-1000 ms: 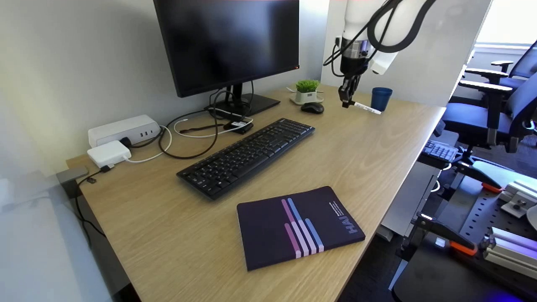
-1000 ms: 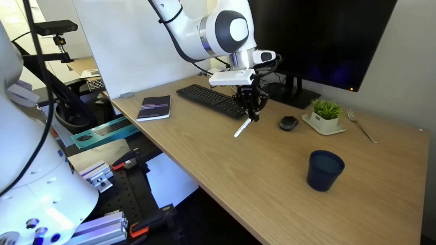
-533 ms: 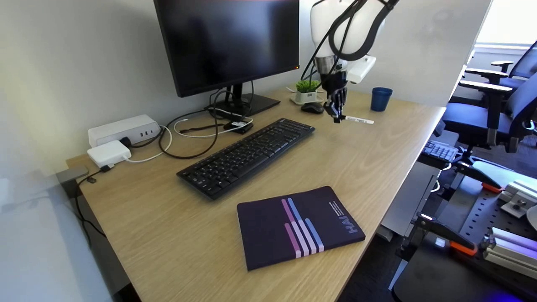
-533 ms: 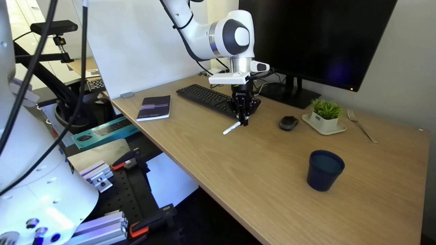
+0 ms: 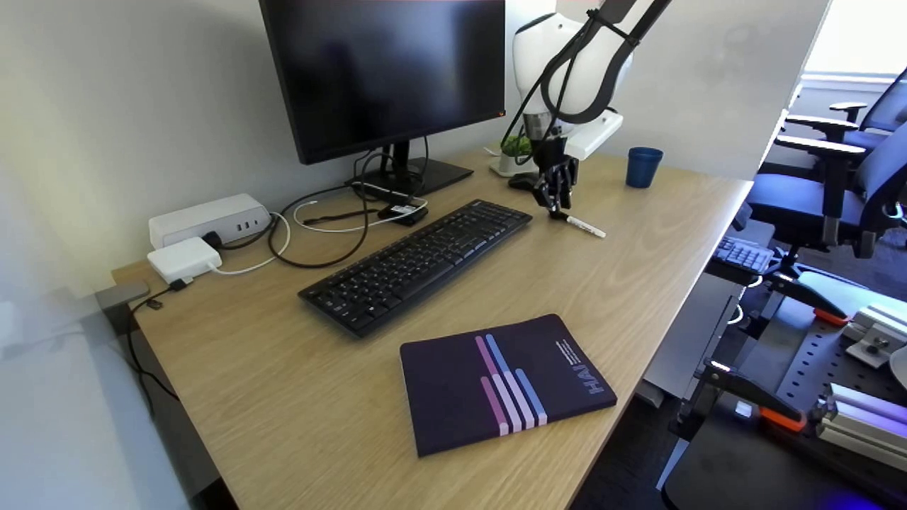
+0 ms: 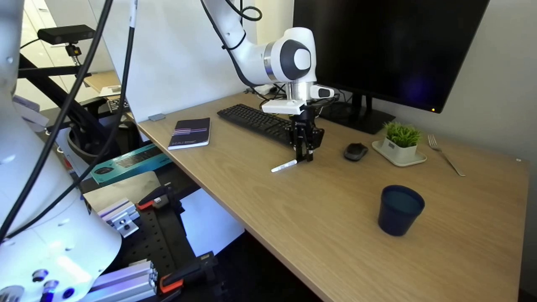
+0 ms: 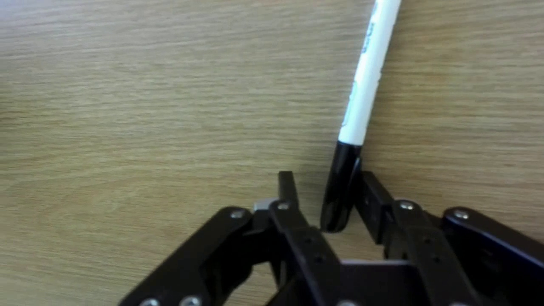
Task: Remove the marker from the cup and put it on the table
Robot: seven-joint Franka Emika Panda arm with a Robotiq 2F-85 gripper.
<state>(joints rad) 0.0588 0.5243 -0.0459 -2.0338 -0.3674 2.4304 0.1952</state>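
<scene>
The marker (image 7: 369,80) has a white barrel and a black cap. It appears to lie on the wood-grain table (image 6: 327,218), and it also shows in both exterior views (image 5: 587,227) (image 6: 284,166). My gripper (image 7: 326,180) is open low over the table, with the black cap between its fingers. There is a gap between the cap and the left finger (image 7: 288,187); the cap is close against or touching the right finger (image 7: 376,199). In an exterior view the gripper (image 6: 305,157) points straight down. The dark blue cup (image 6: 400,209) stands upright, well apart from the gripper.
A black keyboard (image 5: 418,265) lies close beside the gripper. A mouse (image 6: 355,151), a potted plant (image 6: 400,142) and a fork (image 6: 447,157) are nearby. A monitor (image 5: 390,71) stands behind. A dark notebook (image 5: 506,382) lies further along the table.
My gripper has moved away from the cup toward the keyboard and down to the table with the marker. Its fingers have opened and let go of the marker.
</scene>
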